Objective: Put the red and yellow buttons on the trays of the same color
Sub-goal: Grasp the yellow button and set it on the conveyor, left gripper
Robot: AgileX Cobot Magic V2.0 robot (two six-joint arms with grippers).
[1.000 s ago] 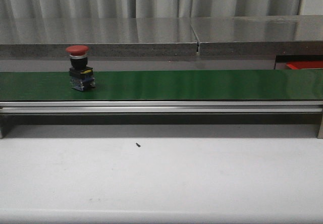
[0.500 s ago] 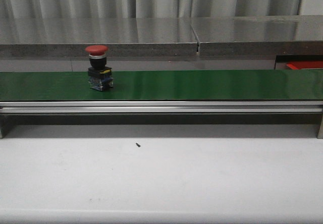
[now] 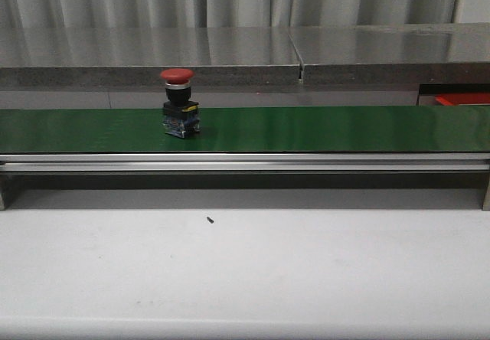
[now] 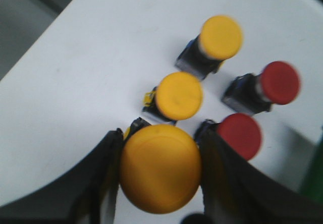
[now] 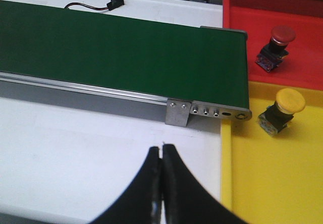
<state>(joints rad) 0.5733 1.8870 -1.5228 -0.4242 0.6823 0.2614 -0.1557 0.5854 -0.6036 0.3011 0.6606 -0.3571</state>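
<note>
**A:** Starting nearest: what is the left gripper doing?

**B:** Its jaws are sitting closed against the sides of a yellow button, gripping it under the wide mushroom cap. Just beyond it on the white table, four more buttons are waiting: two more yellow buttons and two red buttons, all close together.

**A:** And how is a button like that going to handle?

**B:** I am judging it as light, rigid plastic with a smooth domed cap (slippery on top, so a poor place to pinch). The squarish black body under the cap is looking like the better hold, and the top-heavy shape may be tipping easily when set down.

**A:** The right gripper?

**B:** Its jaws are pressed together with nothing between them, hovering over the table near the end of the green conveyor belt. Past that end, a yellow tray is already holding one yellow button, and the red tray behind it one red button.

**A:** Anything changing farther out?

**B:** Yes: in the front view a red button on the belt is riding upright, and it is now sitting farther right than a second ago, travelling steadily toward the trays.
</note>
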